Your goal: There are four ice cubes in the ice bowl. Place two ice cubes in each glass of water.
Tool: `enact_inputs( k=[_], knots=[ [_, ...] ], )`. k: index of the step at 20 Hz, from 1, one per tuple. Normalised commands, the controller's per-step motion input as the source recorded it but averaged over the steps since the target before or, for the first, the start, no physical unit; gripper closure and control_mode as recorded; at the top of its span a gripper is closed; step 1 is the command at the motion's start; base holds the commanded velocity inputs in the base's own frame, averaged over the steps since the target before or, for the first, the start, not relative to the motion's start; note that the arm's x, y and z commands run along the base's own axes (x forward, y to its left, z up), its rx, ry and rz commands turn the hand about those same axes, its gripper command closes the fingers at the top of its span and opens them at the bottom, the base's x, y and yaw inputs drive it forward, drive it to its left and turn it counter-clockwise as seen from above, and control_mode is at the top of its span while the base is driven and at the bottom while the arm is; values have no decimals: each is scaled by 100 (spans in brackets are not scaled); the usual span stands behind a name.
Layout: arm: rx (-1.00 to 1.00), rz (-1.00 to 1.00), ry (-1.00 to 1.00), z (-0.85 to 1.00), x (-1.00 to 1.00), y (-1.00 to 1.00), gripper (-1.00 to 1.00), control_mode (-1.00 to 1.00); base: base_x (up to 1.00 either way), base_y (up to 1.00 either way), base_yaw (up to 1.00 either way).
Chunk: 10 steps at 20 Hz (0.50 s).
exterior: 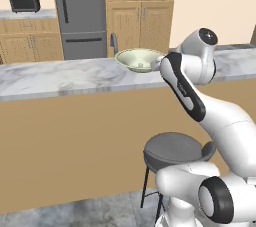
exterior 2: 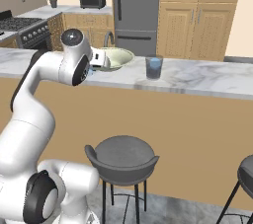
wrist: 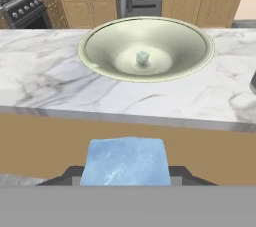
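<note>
With one ice cube (wrist: pixel 125 162) clamped in the claw (wrist: pixel 125 171) just short of the ice bowl (wrist: pixel 90 58), carrying is underway; next, swing over the glass of water (exterior 2: pixel 154 67) beside that bowl.

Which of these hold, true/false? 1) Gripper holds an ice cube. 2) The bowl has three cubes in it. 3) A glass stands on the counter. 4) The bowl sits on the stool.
1) True: the gripper is shut on an ice cube.
2) False: the hand view shows one cube in the ice bowl.
3) True: a glass of water stands on the counter.
4) False: the bowl rests on the counter; the stool is bare.
</note>
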Motion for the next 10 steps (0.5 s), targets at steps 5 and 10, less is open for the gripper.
enact_inputs(
  k=[5,10],
  knots=[
    [0,0,0,0,-5,0,100,-100,0,0,0],
    [0,0,0,-2,-12,0,100,-100,0,0,0]
  ],
)
